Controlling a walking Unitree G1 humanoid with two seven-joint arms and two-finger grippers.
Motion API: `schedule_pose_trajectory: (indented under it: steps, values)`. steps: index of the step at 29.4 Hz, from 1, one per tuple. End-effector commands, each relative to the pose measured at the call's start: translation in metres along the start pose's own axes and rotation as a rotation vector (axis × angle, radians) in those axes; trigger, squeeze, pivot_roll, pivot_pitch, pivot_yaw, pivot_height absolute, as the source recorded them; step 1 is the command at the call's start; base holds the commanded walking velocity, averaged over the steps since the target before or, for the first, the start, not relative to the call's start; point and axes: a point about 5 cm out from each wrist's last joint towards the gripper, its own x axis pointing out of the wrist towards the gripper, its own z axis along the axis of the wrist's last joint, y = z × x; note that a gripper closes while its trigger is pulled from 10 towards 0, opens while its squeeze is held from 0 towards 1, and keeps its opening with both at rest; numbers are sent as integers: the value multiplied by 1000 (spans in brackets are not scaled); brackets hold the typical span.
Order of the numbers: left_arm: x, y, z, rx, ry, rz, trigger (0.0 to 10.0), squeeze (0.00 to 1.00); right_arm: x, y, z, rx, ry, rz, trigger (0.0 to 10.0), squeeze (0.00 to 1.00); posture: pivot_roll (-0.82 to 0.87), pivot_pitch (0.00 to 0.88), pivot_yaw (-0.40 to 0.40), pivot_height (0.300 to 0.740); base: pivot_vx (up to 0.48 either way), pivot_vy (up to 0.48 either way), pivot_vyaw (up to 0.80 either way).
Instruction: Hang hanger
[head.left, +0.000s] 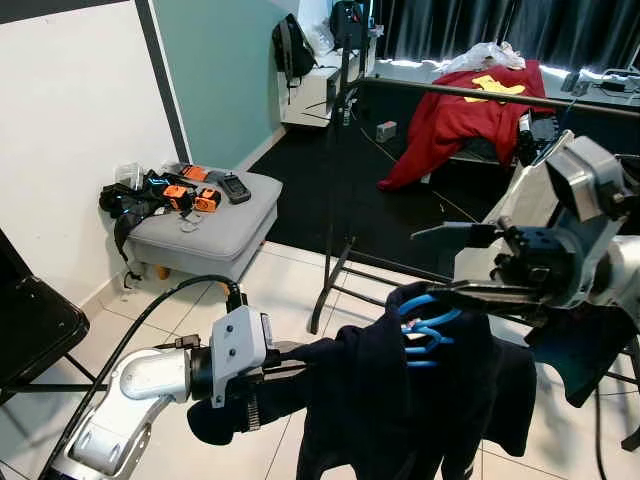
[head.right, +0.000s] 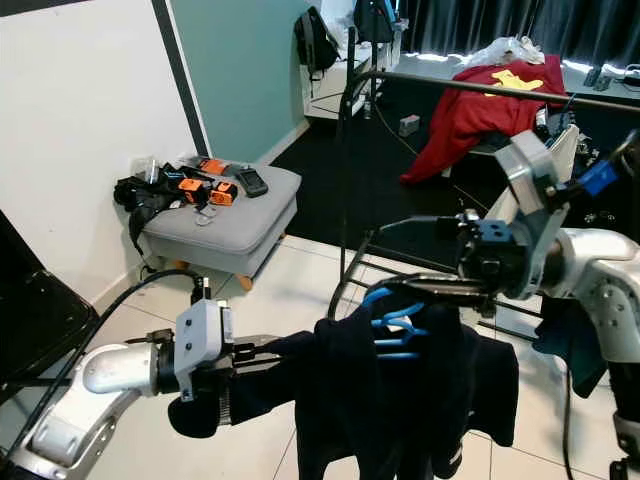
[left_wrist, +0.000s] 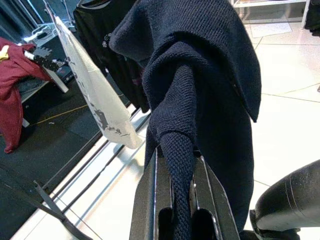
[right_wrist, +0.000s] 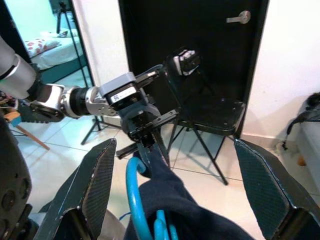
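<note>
The left hand (left_wrist: 175, 200) is clamped on a fold of the dark navy knitted sweater (head.left: 400, 400), which hangs on a blue hanger (head.left: 428, 325) over the white tiled floor (head.left: 280, 290). The right hand (right_wrist: 175, 195) sits just above the hanger's top, fingers (right_wrist: 100, 185) spread wide on either side of the blue hook. Beyond them stands a black clothes rack (head.left: 450, 92), with a grey ottoman (head.left: 215, 225) by the wall.
</note>
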Motion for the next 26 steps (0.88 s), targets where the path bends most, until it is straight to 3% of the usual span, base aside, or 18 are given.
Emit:
schedule_pose_trajectory:
  steps: [1,8,15,16,17,26]
  values:
    - [4,1,9,30,-45,-4,10000,0,6,2,2,-14,2,37,10000,0,-89,8,14,740,0,0,0]
    - [4,1,11,30,-51,-5,10000,0,6,2,3,2,-6,46,10000,0,-87,9,13,740,0,0,0]
    - [4,2,13,34,-56,-9,10000,0,10,8,-20,50,133,40,10000,0,-90,15,14,740,0,0,0]
    - [4,2,13,34,-58,-10,10000,0,10,8,-23,59,144,36,2235,0,-89,18,12,740,0,0,0]
    - [4,1,13,34,-60,-11,10000,0,10,7,-24,64,142,36,0,0,-89,18,12,740,0,0,0]
    - [5,1,15,33,-69,-14,10000,0,10,5,-21,65,121,30,0,0,-89,19,9,740,0,0,0]
